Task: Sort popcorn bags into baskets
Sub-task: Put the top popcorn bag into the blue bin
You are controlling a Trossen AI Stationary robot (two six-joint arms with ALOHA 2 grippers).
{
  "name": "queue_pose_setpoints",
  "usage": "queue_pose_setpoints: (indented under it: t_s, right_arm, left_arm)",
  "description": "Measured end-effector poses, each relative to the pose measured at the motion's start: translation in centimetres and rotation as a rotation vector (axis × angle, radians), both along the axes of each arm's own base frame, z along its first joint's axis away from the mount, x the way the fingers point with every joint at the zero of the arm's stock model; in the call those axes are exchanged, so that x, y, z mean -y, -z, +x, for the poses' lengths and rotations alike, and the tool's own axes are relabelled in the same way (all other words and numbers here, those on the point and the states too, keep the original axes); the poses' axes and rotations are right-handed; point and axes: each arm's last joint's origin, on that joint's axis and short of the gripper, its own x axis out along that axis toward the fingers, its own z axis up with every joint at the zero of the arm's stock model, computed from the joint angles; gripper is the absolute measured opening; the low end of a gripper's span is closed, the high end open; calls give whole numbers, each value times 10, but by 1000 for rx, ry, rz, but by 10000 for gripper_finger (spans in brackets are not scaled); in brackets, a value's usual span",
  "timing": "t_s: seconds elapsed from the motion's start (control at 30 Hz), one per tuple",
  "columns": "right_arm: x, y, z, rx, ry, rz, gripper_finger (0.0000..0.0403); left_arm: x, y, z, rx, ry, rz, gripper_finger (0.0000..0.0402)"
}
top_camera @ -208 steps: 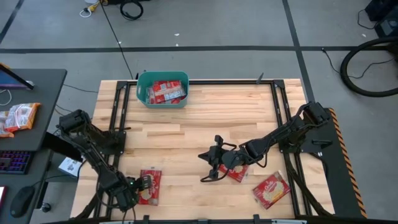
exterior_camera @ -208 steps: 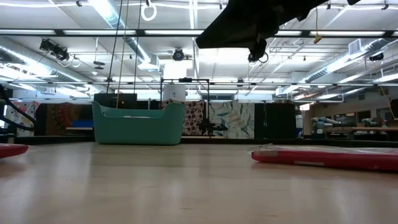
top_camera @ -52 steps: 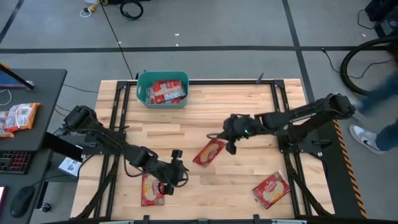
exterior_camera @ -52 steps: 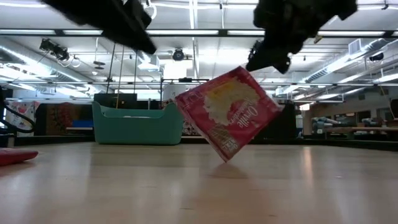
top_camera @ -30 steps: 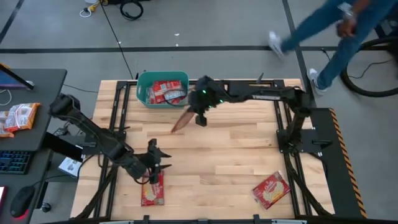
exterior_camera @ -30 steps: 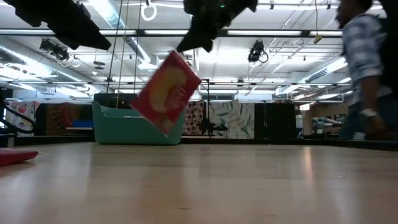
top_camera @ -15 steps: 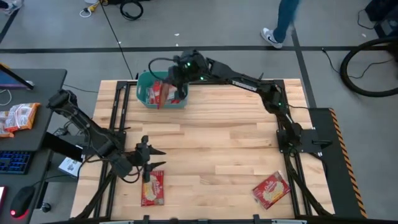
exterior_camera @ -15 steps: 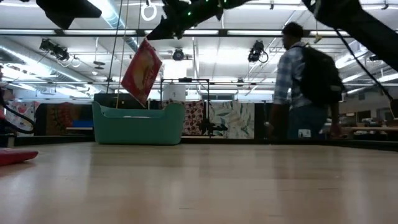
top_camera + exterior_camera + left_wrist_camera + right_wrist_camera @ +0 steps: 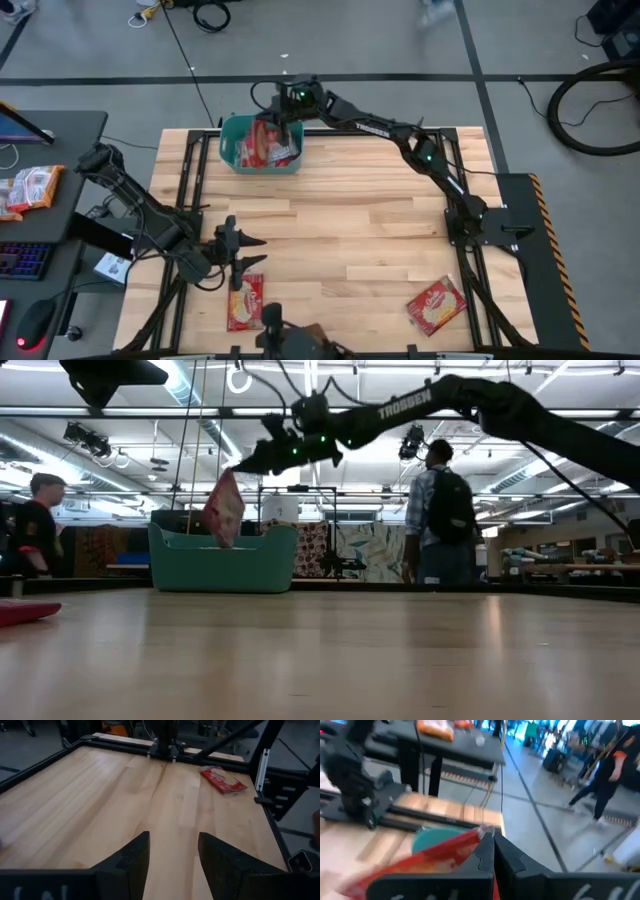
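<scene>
Here, 2 people [image 9: 437, 515] stand beyond the wooden table [image 9: 370, 225].

one teal bin [image 9: 231, 157], two arms, two people

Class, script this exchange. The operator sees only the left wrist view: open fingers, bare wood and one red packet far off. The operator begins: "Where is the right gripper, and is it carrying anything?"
Observer: The right gripper is over the teal bin at the table's far edge, shut on a popcorn bag.
Operator: Is that bag in the bin?
Observer: Not yet. In the low view it hangs with its lower end about level with the rim.
Operator: Is there any bag closer to me?
Observer: Yes. A second bag lies on the table right beside your left gripper, near the near-left corner.
</scene>
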Motion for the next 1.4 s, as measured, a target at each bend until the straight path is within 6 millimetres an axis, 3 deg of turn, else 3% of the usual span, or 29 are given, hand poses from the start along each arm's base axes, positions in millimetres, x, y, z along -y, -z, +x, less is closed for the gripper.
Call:
queue_pose_setpoints:
  t_s: [0.13,0.5,0.77,1.03,1.4]
  right_arm:
    - [11,17,0,-26,18,30,3]
    - [10,-3,1,141,-58,-38,3]
    - [10,-3,1,136,-57,-35,3]
    - [23,-6,-13,49,20,-3,3]
    - [17,-20,-8,204,-88,-110,4]
  left_arm:
    - [0,-1,0,15,-19,-5,172]
    - [-3,-3,3,37,-54,0,172]
    - [-8,-3,7,40,-86,-8,172]
    - [-8,-3,7,50,-92,-38,172]
    - [-7,-3,7,42,-67,-68,172]
